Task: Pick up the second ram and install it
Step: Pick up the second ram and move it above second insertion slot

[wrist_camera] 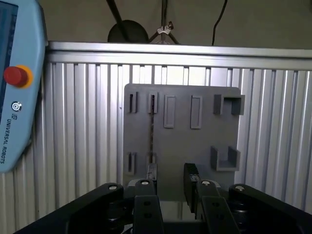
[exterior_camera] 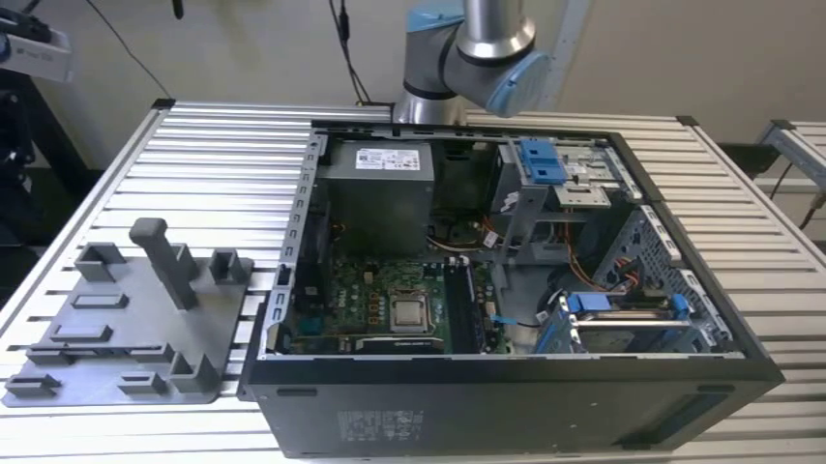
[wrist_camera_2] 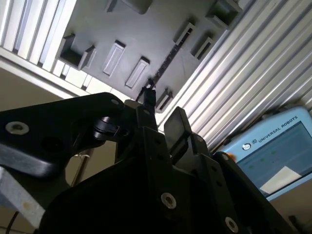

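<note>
The second ram (wrist_camera: 151, 127) is a thin dark stick standing on edge in the slots of the grey plastic tray (wrist_camera: 195, 141). In the second wrist view the ram (wrist_camera_2: 168, 61) runs diagonally across the tray (wrist_camera_2: 146, 34). My gripper (wrist_camera: 170, 187) hangs well above the tray, open, with nothing between its fingers. One finger (wrist_camera: 146, 202) lines up with the ram's near end, and the other finger (wrist_camera: 191, 178) stands apart from it. The same gripper (wrist_camera_2: 163, 113) shows in the second wrist view, with a fingertip (wrist_camera_2: 149, 97) overlapping the ram's end.
An open computer case (exterior_camera: 516, 290) with its motherboard (exterior_camera: 387, 304) lies on the slatted table (exterior_camera: 207, 164), to the exterior view's right of the tray (exterior_camera: 130, 319). A tall post (exterior_camera: 162, 261) rises from the tray. A teach pendant (wrist_camera: 14, 87) lies beside the tray.
</note>
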{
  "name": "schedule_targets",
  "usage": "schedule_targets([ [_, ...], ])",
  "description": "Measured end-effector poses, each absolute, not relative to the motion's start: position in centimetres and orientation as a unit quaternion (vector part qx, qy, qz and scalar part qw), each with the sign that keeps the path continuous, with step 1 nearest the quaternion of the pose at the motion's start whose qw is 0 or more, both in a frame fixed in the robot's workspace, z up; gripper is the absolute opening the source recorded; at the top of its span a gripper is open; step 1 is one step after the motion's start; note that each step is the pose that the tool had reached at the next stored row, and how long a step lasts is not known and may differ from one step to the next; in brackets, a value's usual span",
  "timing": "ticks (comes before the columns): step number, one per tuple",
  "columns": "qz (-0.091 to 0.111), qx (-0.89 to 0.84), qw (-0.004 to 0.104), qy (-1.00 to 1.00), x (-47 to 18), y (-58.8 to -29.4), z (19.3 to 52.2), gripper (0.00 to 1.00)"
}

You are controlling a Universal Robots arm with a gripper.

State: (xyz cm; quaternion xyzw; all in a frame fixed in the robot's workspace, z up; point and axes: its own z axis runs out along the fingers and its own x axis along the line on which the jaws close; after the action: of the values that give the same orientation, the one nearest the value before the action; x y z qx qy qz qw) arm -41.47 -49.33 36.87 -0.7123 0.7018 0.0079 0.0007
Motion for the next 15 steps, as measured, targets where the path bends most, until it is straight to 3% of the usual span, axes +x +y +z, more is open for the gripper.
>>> schedule_targets([
  [1,0.011,-0.712,0.004,0.702,-41.5,-49.5,36.8,0.36],
  [15,0.016,-0.724,0.000,0.689,-41.5,-49.9,34.8,0.36],
])
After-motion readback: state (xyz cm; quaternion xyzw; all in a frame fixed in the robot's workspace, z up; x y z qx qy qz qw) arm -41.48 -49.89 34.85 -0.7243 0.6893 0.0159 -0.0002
